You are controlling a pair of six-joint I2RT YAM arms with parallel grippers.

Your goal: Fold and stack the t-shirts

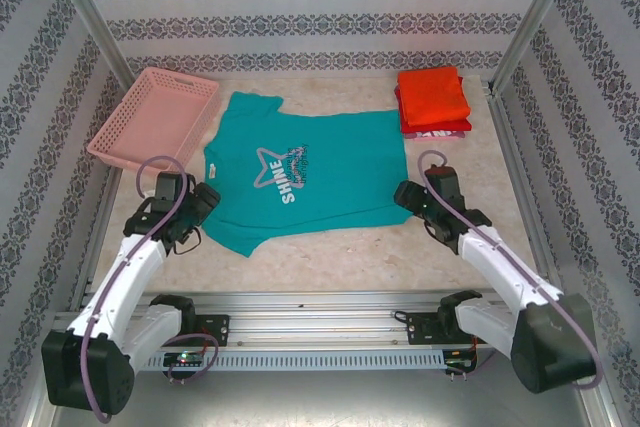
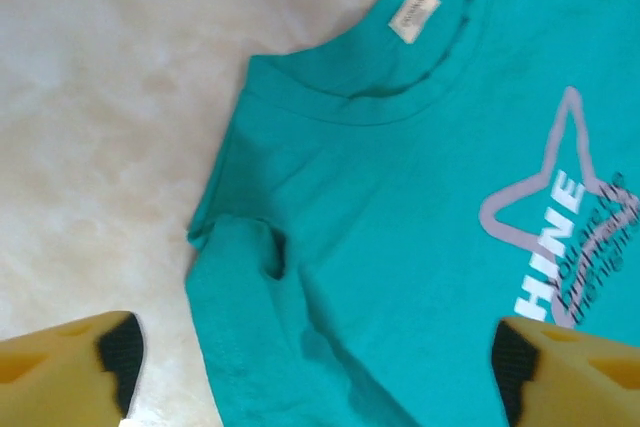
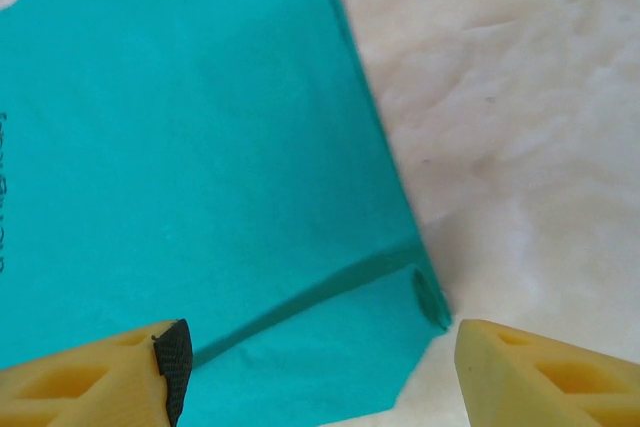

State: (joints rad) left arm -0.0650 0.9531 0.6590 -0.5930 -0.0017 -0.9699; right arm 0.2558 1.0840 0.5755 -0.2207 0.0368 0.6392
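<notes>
A teal t-shirt (image 1: 310, 175) lies spread flat mid-table, collar to the left, with a pale star print (image 1: 282, 174). My left gripper (image 1: 203, 205) hovers open over its near-left sleeve (image 2: 250, 317), yellow fingers (image 2: 70, 362) wide on either side. At the shirt's near-right hem corner (image 3: 400, 317) my right gripper (image 1: 405, 195) is open too, its fingers (image 3: 540, 372) straddling the cloth edge. A folded stack sits at the back right: an orange-red tee (image 1: 432, 93) on top, a red one beneath, a white-pink printed edge (image 1: 440, 133) at the bottom.
A pink lattice basket (image 1: 155, 117) stands tilted at the back left. Patterned walls and metal posts enclose the table. Bare pale tabletop (image 1: 400, 257) runs along the front, between the shirt and the arm rail.
</notes>
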